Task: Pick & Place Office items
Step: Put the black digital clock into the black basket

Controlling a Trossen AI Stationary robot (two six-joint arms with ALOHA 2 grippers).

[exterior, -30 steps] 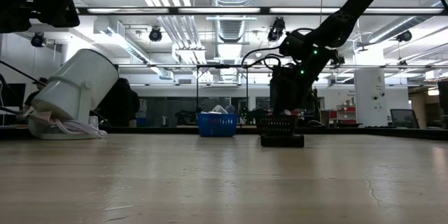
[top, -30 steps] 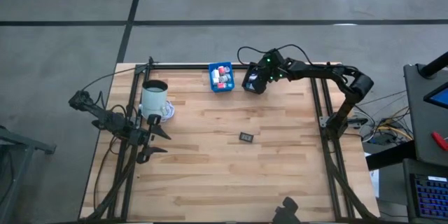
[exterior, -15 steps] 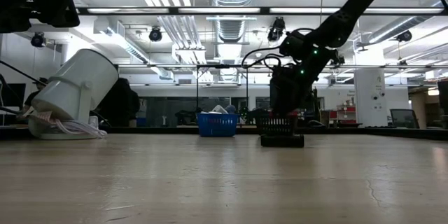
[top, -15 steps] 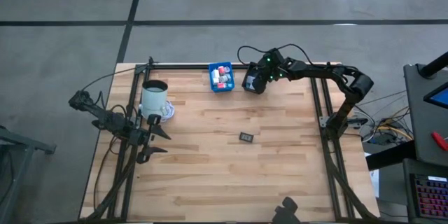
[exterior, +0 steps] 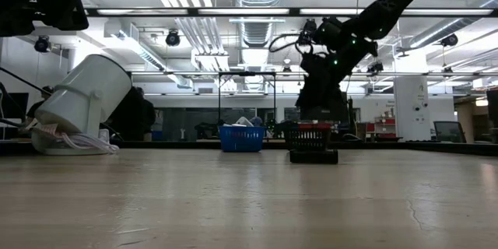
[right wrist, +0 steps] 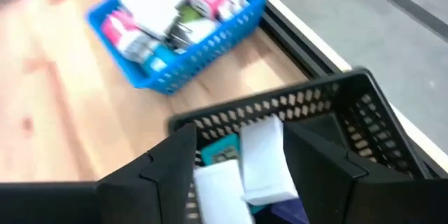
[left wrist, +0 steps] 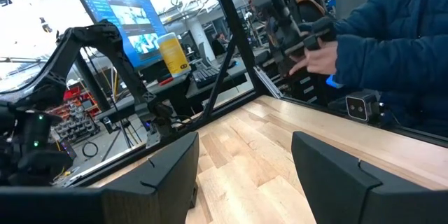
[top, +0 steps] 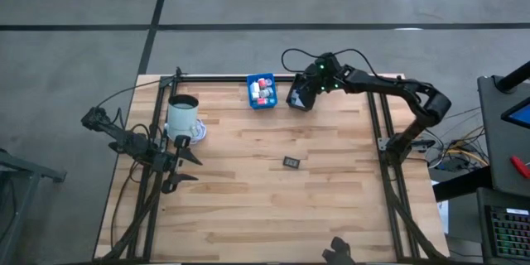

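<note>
A: Since the room comes first: grey concrete floor [top: 331,0] with dark seams around a pale wood-plank worktop [top: 265,199] in a black frame. Low view shows an open hall behind, ceiling ducts and strip lights. Left wrist view has one person in a blue jacket [left wrist: 399,35] at the worktop edge, plus a lit monitor [left wrist: 119,14].

B: Counts, big to small?

A: Two arms. One large white cylinder [top: 183,115], tilted on its stand with a coiled white cable at the left side. Two bins at the far edge, just apart: one blue bin [top: 262,92], one black bin [top: 300,96].

B: Office items?

A: Blue bin [right wrist: 183,33] holds a heap of white, pink-red and teal pieces, too jumbled to count. Black bin [right wrist: 336,105] shows two white pieces [right wrist: 260,155], one teal, a bit of purple. One flat dark piece [top: 291,162] lies alone mid-worktop.

B: Jaws?

A: Right gripper [right wrist: 241,164] hangs over the black bin, jaws apart, nothing between them; the white pieces lie in the bin below. Left gripper [top: 184,160] waits by the white cylinder, jaws wide, empty.
</note>
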